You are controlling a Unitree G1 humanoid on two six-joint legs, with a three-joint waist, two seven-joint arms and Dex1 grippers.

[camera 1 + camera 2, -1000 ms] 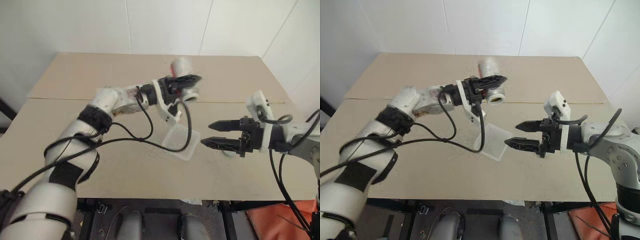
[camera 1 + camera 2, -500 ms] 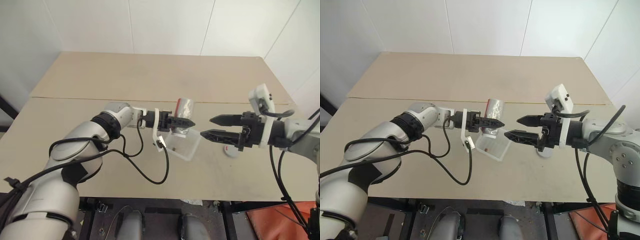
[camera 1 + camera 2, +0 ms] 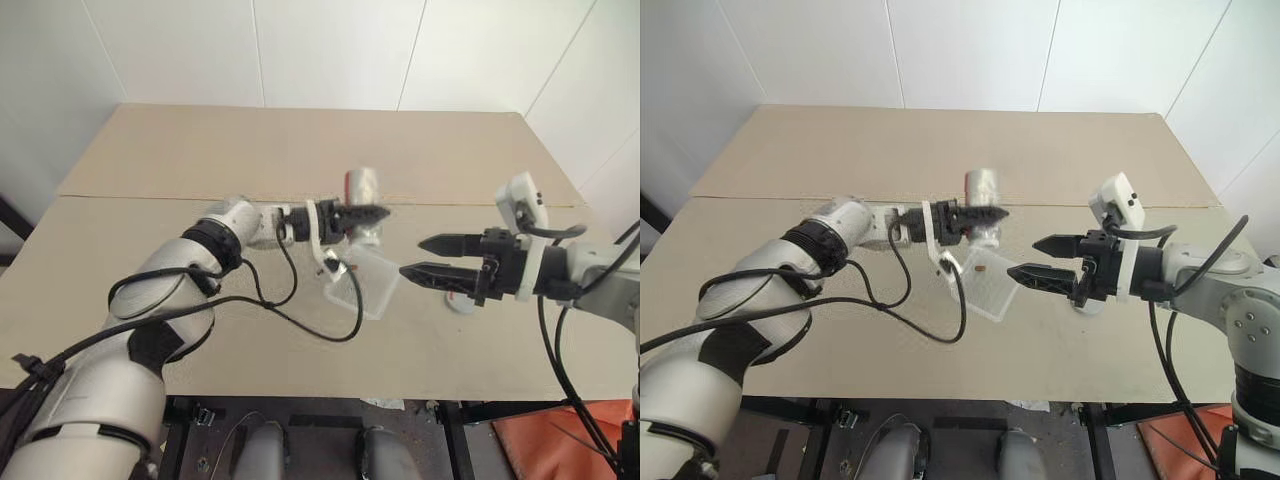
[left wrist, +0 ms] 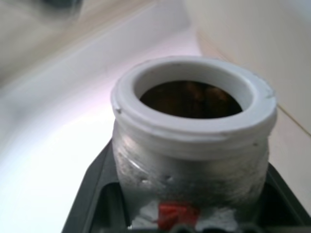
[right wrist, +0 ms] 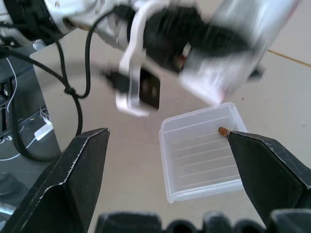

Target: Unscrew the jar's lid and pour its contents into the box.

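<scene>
The left gripper (image 3: 368,213) reaches level over mid-worktop, apparently clamped tight; the right gripper (image 3: 420,258) hovers near the right edge, fingers spread.

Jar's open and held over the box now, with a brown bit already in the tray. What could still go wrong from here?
1. The jar is blurred, held above the box; anything still inside could miss the low walls.
2. The brown piece lies close to one wall and might bounce out if the box is bumped.
3. The right gripper hangs open just beside the box and could nudge it.
</scene>
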